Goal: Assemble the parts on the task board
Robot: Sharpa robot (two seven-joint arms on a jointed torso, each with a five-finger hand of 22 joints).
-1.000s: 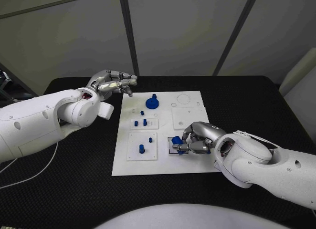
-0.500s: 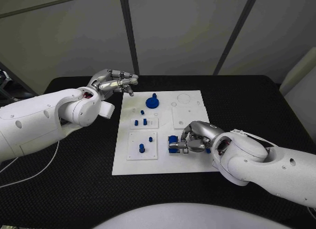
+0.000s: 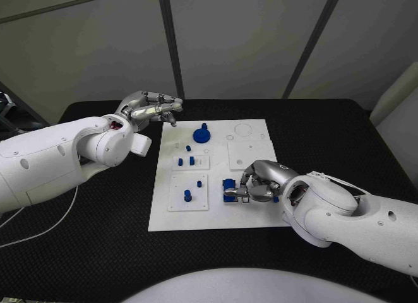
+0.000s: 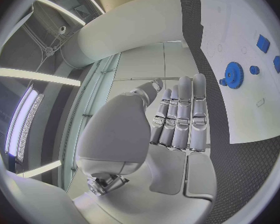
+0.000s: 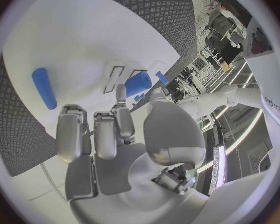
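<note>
Blue block part [image 3: 230,189] sits on the white task board [image 3: 209,214] near its right front, set in place under the right thumb [image 3: 256,184], barely shifted from half a second ago. Left hand [image 3: 150,108] stays curled, holding nothing, beyond the board's left corner.

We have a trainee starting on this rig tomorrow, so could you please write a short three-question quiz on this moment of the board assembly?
1. True or false: the left hand holds a blue part.
2. Which hand is down at the task board? A) left B) right C) both
3. Fill in: the blue gear stands at the board's ____ end, as seen from the robot.

Key:
1. False: it hangs off the board's far left corner with nothing in it.
2. B: the right hand is on a blue part at the board's near right.
3. Far.
</note>
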